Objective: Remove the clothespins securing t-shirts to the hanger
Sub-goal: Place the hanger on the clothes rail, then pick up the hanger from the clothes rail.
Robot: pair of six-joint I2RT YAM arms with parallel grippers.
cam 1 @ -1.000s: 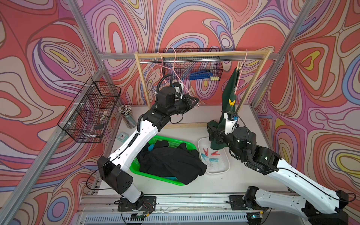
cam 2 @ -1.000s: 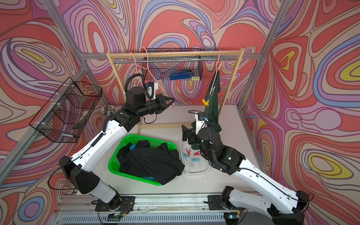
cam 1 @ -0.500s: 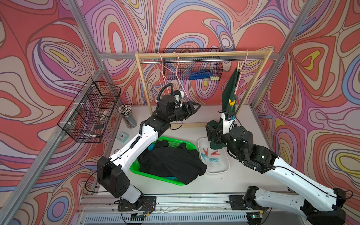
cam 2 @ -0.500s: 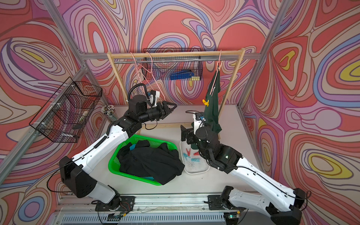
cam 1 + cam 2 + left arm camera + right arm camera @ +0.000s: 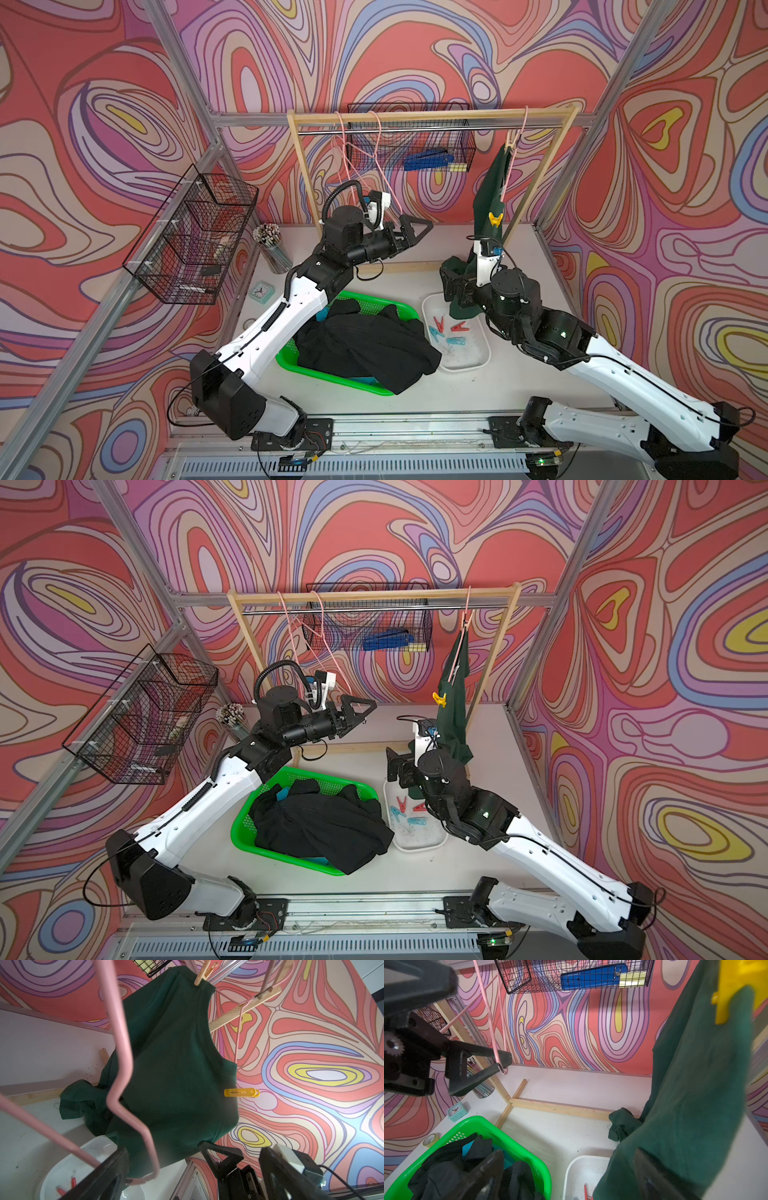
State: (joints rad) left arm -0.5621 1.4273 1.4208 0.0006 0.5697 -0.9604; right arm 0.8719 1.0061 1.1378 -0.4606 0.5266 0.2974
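Note:
The dark green t-shirt (image 5: 490, 195) (image 5: 176, 1064) hangs from a pink hanger (image 5: 524, 124) at the rail's right end. A yellow clothespin (image 5: 494, 218) (image 5: 242, 1092) (image 5: 735, 991) grips its edge and a pale one (image 5: 202, 974) its collar. My left gripper (image 5: 415, 230) (image 5: 191, 1169) is open, with an empty pink hanger (image 5: 124, 1064) loose between its fingers. My right gripper (image 5: 455, 286) (image 5: 569, 1176) is open around the shirt's lower hem. Red and light blue clothespins (image 5: 446, 332) lie in the white tray (image 5: 478, 361). The black t-shirt (image 5: 365, 345) fills the green basket (image 5: 291, 365).
The wooden rack (image 5: 415, 117) spans the back, with empty pink hangers (image 5: 376, 137) at its left. A wire basket (image 5: 191, 237) hangs on the left wall and another (image 5: 415, 141) behind the rail. A pencil cup (image 5: 270, 245), a small clock (image 5: 262, 291) and tape (image 5: 431, 1139) stand nearby.
My left gripper has gone from shut to wide open and has sunk a little beside the empty hanger. The right arm has shifted only slightly under the green shirt.

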